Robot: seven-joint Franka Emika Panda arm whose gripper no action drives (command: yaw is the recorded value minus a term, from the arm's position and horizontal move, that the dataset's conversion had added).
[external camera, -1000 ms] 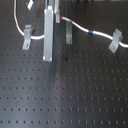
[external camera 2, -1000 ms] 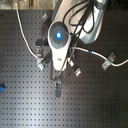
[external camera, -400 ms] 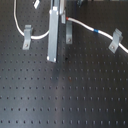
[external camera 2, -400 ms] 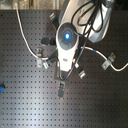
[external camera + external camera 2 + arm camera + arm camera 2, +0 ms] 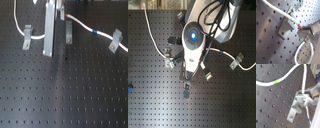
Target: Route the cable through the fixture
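White rounded arm (image 5: 194, 46) with a glowing blue round light (image 5: 192, 35) and black looping hoses (image 5: 217, 20).

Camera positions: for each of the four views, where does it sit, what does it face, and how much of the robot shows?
First exterior view: low and oblique, facing the cable and fixture; a grey bar of the robot shows.
Second exterior view: overhead, looking down on the breadboard; the arm covers the centre.
First wrist view: close on a grey clip under the cable.
Second wrist view: close on another clip.
All four share the cable.
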